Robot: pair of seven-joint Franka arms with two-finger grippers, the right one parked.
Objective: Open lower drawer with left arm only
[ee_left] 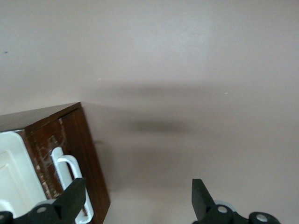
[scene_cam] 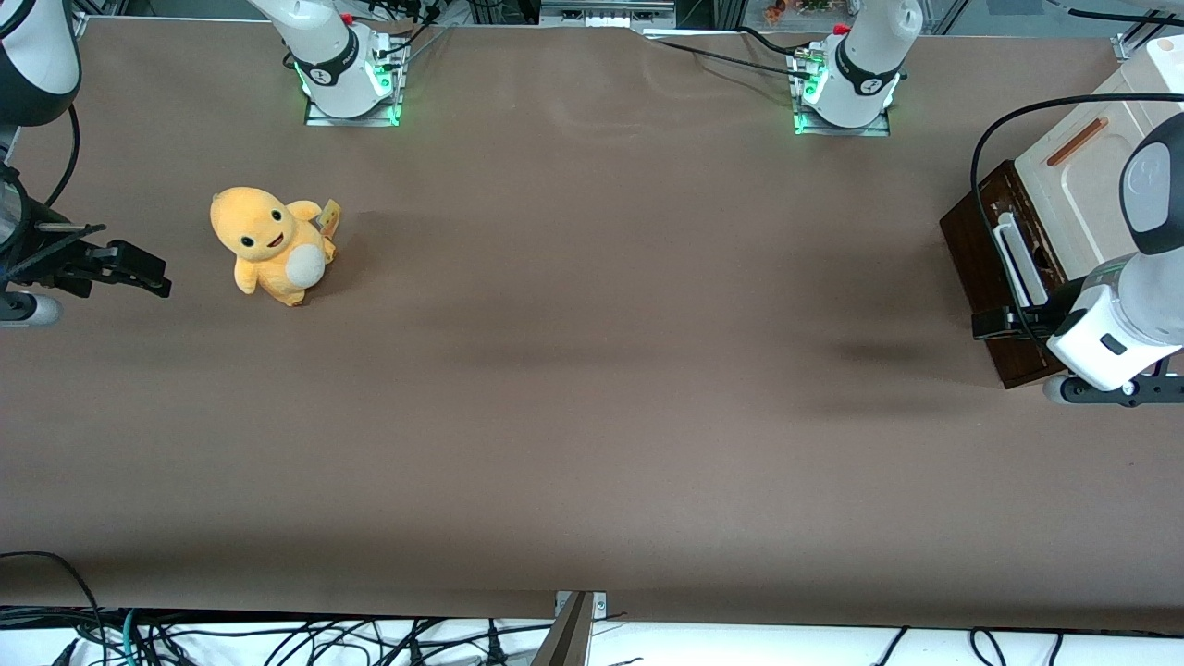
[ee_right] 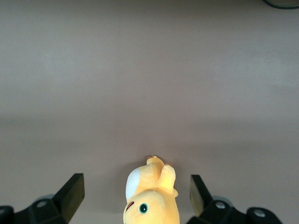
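The lower drawer (scene_cam: 979,264) has a dark brown wooden front and a long white bar handle (scene_cam: 1016,257); it stands at the working arm's end of the table. The left arm (scene_cam: 1124,319) reaches down in front of it. Its small black gripper (scene_cam: 992,322) hovers by the end of the handle nearer the front camera. In the left wrist view the gripper (ee_left: 138,192) is open wide with the drawer's brown edge, the end of the white handle and bare table between its fingers. One finger (ee_left: 71,198) overlaps the end of the white handle (ee_left: 69,170) on the brown front (ee_left: 83,149).
A cream cabinet panel with a small orange-brown handle (scene_cam: 1077,141) sits above the drawer. A yellow plush toy (scene_cam: 273,245) stands toward the parked arm's end. Two arm bases (scene_cam: 350,74) (scene_cam: 849,81) stand at the table edge farthest from the front camera.
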